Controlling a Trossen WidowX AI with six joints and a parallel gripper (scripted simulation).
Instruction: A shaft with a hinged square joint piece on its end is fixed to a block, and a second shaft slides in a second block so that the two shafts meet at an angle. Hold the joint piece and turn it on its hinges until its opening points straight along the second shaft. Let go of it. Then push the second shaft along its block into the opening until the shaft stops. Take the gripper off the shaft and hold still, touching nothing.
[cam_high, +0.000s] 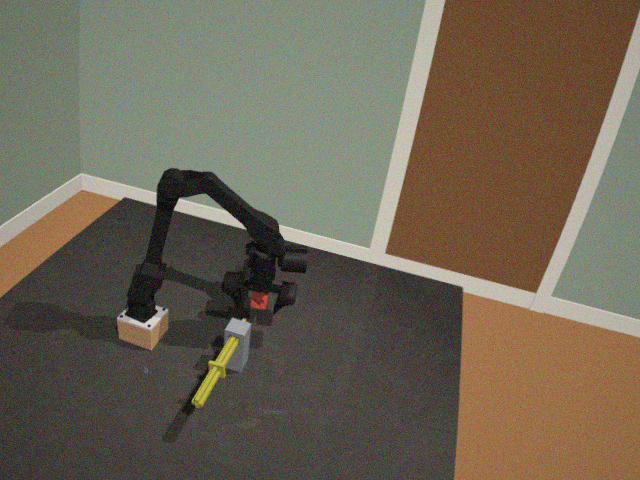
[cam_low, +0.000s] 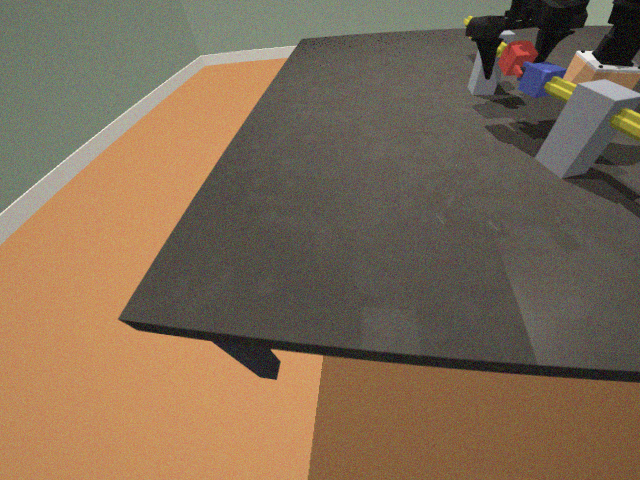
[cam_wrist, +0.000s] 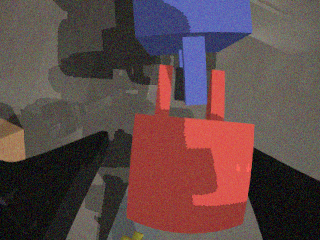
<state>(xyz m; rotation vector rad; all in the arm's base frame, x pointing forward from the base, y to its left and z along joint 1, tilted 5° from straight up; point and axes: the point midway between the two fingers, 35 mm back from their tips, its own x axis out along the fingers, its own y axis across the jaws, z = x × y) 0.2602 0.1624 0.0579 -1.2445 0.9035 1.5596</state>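
The red joint piece (cam_high: 259, 301) (cam_low: 518, 55) (cam_wrist: 170, 170) is joined by its two prongs to the blue piece (cam_low: 540, 79) (cam_wrist: 192, 17) on the fixed yellow shaft (cam_low: 560, 88). That shaft runs through the near grey block (cam_low: 573, 118). The second yellow shaft (cam_high: 206, 388), with a collar, passes through the other grey block (cam_high: 237, 351) (cam_low: 480, 77); its tip shows just beyond the block, near the red piece. My gripper (cam_low: 512, 68) (cam_wrist: 172, 143) is open, its fingers on both sides of the red piece. A gap shows beside the left finger in the wrist view. The red piece's opening is hidden.
The arm's wooden base (cam_high: 142, 330) (cam_wrist: 11, 142) with its white top plate stands left of the second shaft in the top view. The dark table top (cam_high: 361, 372) (cam_low: 336, 206) ends in an edge at the right there. Both grey blocks rise close to the gripper's surroundings.
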